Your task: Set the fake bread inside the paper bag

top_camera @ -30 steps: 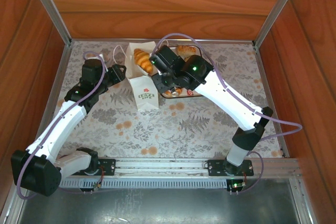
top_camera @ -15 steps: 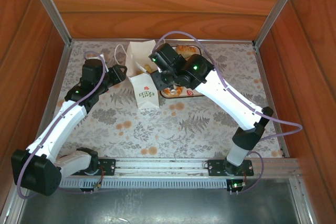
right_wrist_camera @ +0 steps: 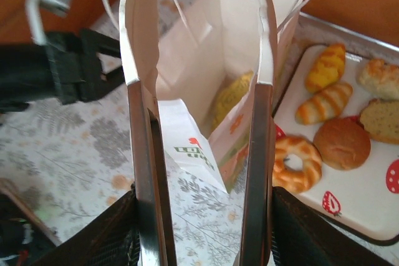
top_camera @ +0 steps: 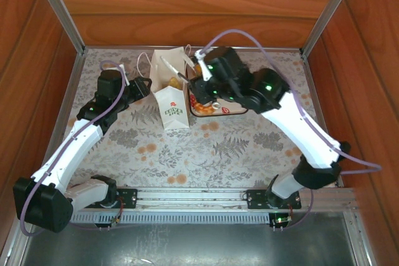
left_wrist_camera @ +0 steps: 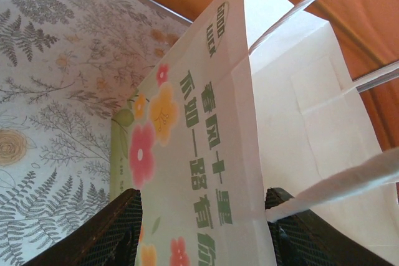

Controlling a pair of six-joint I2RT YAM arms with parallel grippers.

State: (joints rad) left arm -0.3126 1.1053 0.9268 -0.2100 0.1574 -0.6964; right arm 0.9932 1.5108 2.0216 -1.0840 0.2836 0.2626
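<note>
Drawn back since a second ago, the right gripper (right_wrist_camera: 198, 4) holds spread, empty tongs over the small white paper bag with a green logo (top_camera: 173, 105), near the worktop's far edge. One golden toy pastry (right_wrist_camera: 227, 98) lies inside. Six more sit on the white strawberry-print tray (right_wrist_camera: 361, 213) just right of it: two croissants (right_wrist_camera: 323, 103), one pale roll (right_wrist_camera: 377, 78), one toast slice (right_wrist_camera: 381, 119), one round brown bun (right_wrist_camera: 341, 143) and one glazed ring donut (right_wrist_camera: 296, 163). The left gripper (top_camera: 142, 86) stands part open at the bag's left side.
</note>
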